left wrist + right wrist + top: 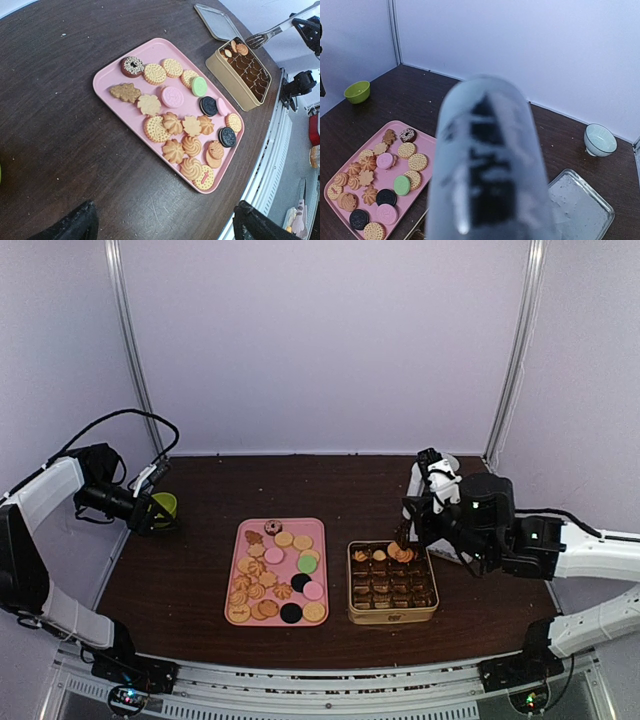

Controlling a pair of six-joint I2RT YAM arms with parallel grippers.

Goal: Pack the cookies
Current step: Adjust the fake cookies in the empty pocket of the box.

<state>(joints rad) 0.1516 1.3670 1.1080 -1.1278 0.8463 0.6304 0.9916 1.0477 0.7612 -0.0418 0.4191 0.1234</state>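
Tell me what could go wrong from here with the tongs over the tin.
1. The tongs hang by the far rim of the tin; a cookie let go there may land outside, perhaps on the lid.
2. The blurred tongs fill the right wrist view and hide the tin, so aim may be off.
3. The cookies on the pink tray touch each other; picking one might nudge its neighbours.

Pink tray (312,524) mid dark wooden table (180,580). Gold tin (392,616) just right of tray, small gap, open. Metal tongs (272,32) right of tray, tip over tin's far corner. Silver lid (580,205) flat, right and behind tray. Green bowl (357,91) far left of tray, pale bowl (599,139) far right, behind.
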